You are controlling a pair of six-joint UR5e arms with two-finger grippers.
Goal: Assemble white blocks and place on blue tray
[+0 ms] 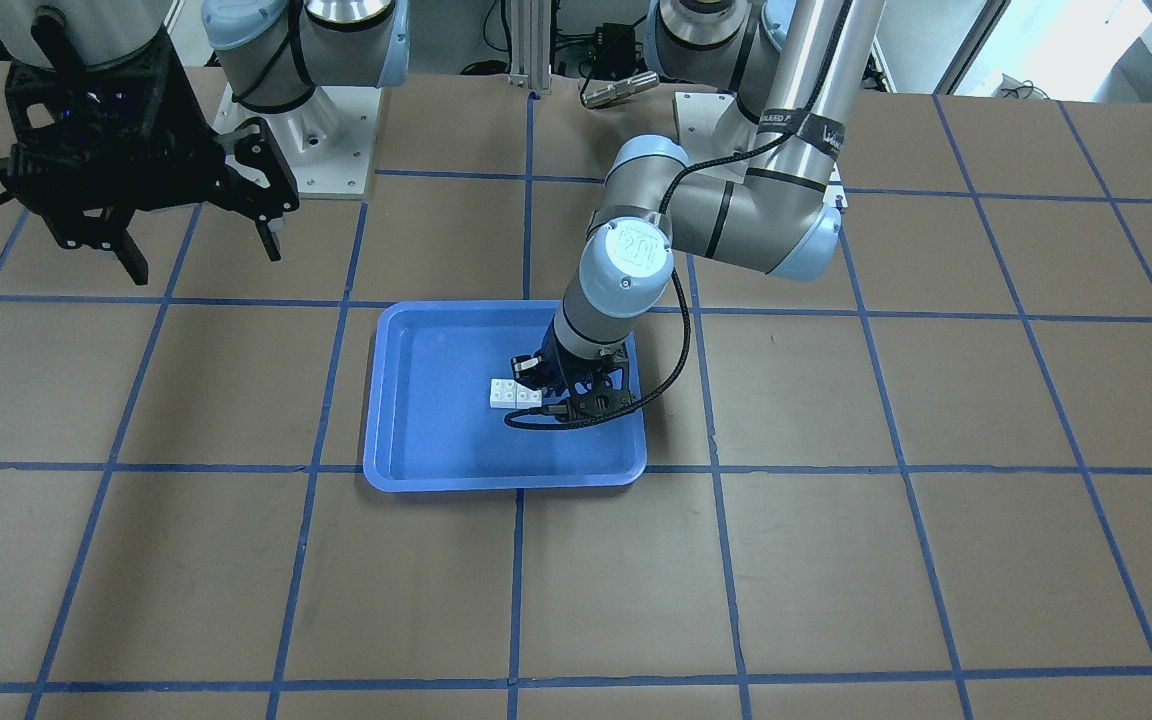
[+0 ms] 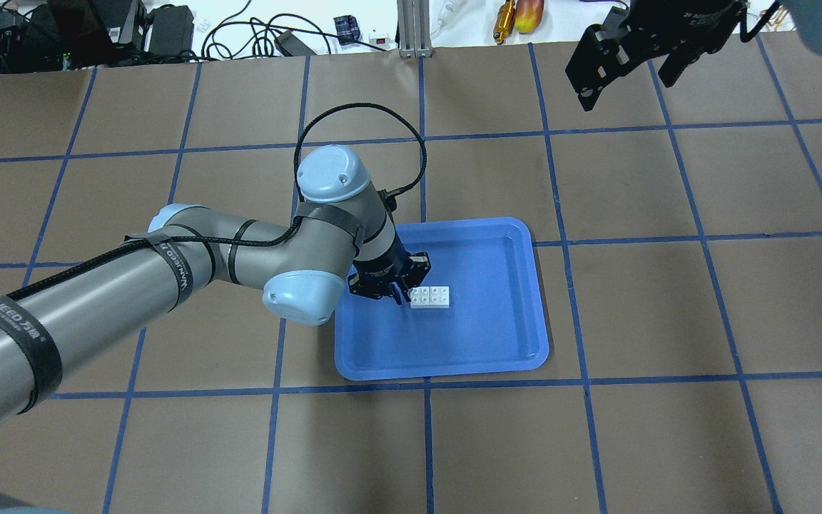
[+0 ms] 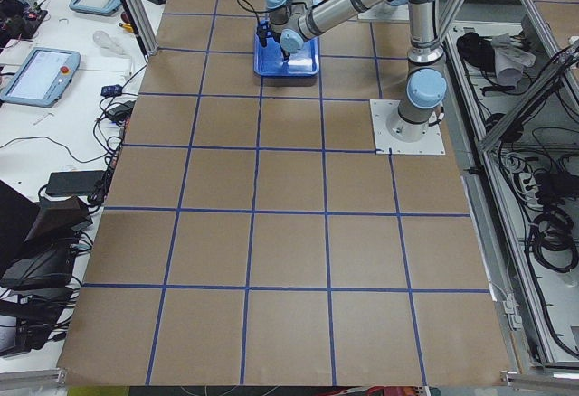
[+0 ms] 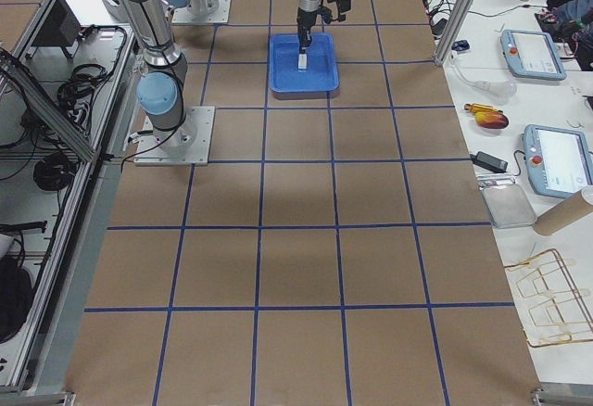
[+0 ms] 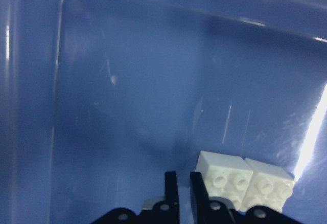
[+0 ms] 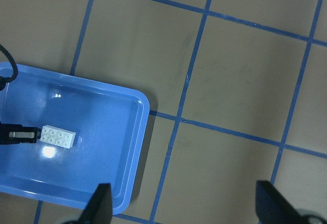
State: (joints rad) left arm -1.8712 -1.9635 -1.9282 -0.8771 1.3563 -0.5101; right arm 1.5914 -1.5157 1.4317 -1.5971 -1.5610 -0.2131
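Note:
Two white blocks (image 2: 430,296) sit side by side on the floor of the blue tray (image 2: 496,328). They also show in the front view (image 1: 514,394), the left wrist view (image 5: 245,180) and the right wrist view (image 6: 59,135). My left gripper (image 2: 405,293) is low inside the tray, at the end of the blocks. Its fingers (image 5: 171,191) stand close together with nothing between them, the blocks just beside them. My right gripper (image 1: 201,255) is open and empty, high above the table and off to the tray's side.
The tray (image 1: 436,430) lies mid-table on brown paper marked with a blue tape grid (image 2: 425,428). Cables and tools lie past the table's far edge (image 2: 275,36). Tablets and other gear lie on a side bench (image 4: 547,156).

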